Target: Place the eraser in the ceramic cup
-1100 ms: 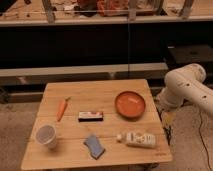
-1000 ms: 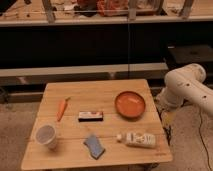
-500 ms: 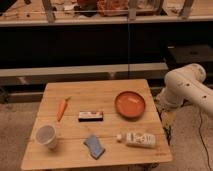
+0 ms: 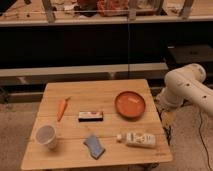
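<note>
- The eraser (image 4: 90, 116) lies on the surface (image 4: 105, 90), between carrot (image 4: 62, 108) and bowl (image 4: 130, 104).
- The ceramic cup (image 4: 46, 136) stands near its front-left corner.
- The end effector (image 4: 165, 119) apparently hangs beside the right edge; I cannot tell its state.

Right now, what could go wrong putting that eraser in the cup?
The pincer hangs beside the wooden table's right edge; reaching in, it could clip the orange round bowl. The flat black eraser lies low; a grip might slip. The whitish ceramic cup stands near a table corner; a nudge could topple it.
</note>
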Available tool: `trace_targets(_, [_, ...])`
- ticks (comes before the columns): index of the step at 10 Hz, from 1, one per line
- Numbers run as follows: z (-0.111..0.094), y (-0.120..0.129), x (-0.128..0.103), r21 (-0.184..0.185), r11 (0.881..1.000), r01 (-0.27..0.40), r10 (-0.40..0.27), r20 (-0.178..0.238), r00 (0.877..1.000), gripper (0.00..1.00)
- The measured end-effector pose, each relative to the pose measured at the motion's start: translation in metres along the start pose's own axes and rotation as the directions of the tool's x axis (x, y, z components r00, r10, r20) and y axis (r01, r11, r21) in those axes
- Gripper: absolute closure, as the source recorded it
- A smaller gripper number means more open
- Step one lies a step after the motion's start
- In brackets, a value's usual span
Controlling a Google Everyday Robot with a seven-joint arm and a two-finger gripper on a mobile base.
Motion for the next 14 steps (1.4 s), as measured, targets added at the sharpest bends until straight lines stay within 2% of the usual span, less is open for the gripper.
trace_targets(4, [0.0,-0.002,-0.001,0.001,1.0,-0.001,0.001,0.001,1.0,0.2])
trace_targets(7, [-0.001,-0.028,-0.014,0.018,1.0,0.016,-0.016,0.001,1.0,0.2])
trace_targets(10, [-0.002,-0.029,-0.015,0.019,1.0,0.019,-0.019,-0.006,1.0,0.2])
trace_targets(13, [-0.001,-0.045,-0.036,0.03,0.999,0.042,-0.042,-0.004,0.999,0.2])
trace_targets(14, [-0.002,-0.047,-0.036,0.033,0.999,0.043,-0.043,-0.007,0.999,0.2])
